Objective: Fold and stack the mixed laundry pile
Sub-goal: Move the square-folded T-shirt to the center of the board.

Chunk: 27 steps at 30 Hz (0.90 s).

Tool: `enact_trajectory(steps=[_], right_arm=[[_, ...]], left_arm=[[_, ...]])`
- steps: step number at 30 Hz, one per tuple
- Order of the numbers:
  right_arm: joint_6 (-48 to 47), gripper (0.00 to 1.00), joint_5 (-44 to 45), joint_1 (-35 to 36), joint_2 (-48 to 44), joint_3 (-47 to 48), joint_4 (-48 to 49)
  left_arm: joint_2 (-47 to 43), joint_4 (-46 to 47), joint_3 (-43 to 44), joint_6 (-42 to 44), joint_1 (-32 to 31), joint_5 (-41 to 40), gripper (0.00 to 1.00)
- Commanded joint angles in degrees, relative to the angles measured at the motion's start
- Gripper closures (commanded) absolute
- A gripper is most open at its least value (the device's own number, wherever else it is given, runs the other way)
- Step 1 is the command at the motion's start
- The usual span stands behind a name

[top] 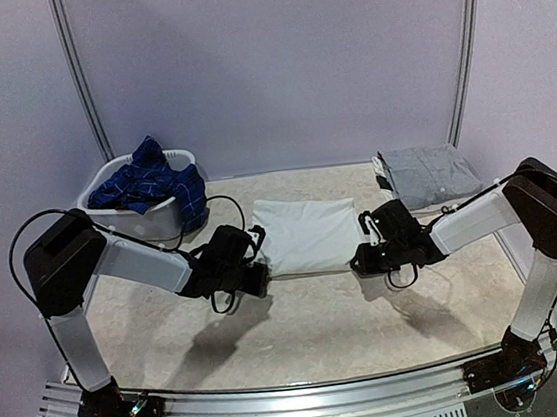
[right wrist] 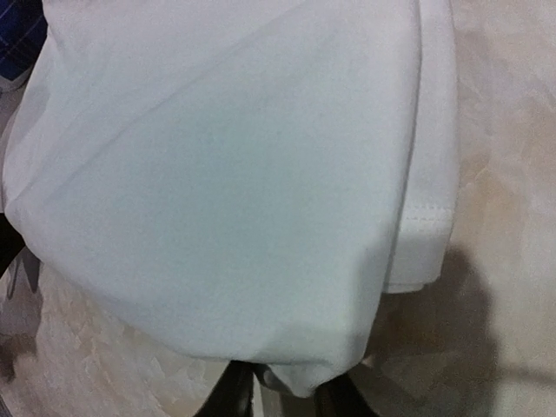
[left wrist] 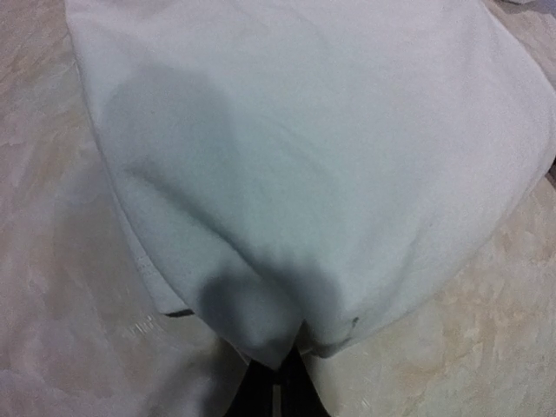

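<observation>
Left fingers (left wrist: pixel 257 400) pinch a corner of the folded white garment (top: pixel 306 230); right fingers (right wrist: pixel 228 395) straddle another corner, grip uncertain.

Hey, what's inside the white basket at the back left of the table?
A navy plaid shirt is heaped in the basket, one part hanging over its right rim. Whatever lies beneath that heap is covered and cannot be seen.

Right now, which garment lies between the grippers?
The white garment at centre; the grey one lies far right, the navy plaid one in the basket.
</observation>
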Motion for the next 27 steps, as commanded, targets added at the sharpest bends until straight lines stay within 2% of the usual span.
enact_trajectory(steps=[1, 2, 3, 9, 15, 21, 27], right_arm=[[0.16, 0.89, 0.4, 0.4, 2.51, 0.64, -1.01], [0.1, 0.96, 0.64, 0.39, 2.6, 0.71, -1.5], [0.12, 1.0, 1.02, 0.35, 2.66, 0.75, -2.09], [0.43, 1.0, 5.65, 0.36, 1.49, 0.71, -6.1], [0.19, 1.0, 3.76, 0.39, -0.16, 0.23, -6.62], [-0.27, 1.0, 0.39, 0.75, -1.95, 0.06, -9.35], [-0.51, 1.0, 0.28, 3.4, -4.57, 0.83, -12.17]], left_arm=[[0.52, -1.2, 0.25, 0.52, -0.59, -1.0, 0.99], [0.22, -1.5, 0.2, 0.6, -0.59, -1.26, 1.0], [-0.16, -2.03, 0.09, 0.65, -0.59, -1.77, 1.0], [-4.46, -6.19, -1.77, 1.62, 0.12, -5.14, 1.0], [-5.34, -9.17, -2.74, 1.99, 0.38, -7.24, 1.0], [-8.02, -16.76, -2.33, 2.67, -0.6, -10.0, 1.0], [-10.13, -20.95, -2.12, -0.1, -0.94, -6.88, 1.0]])
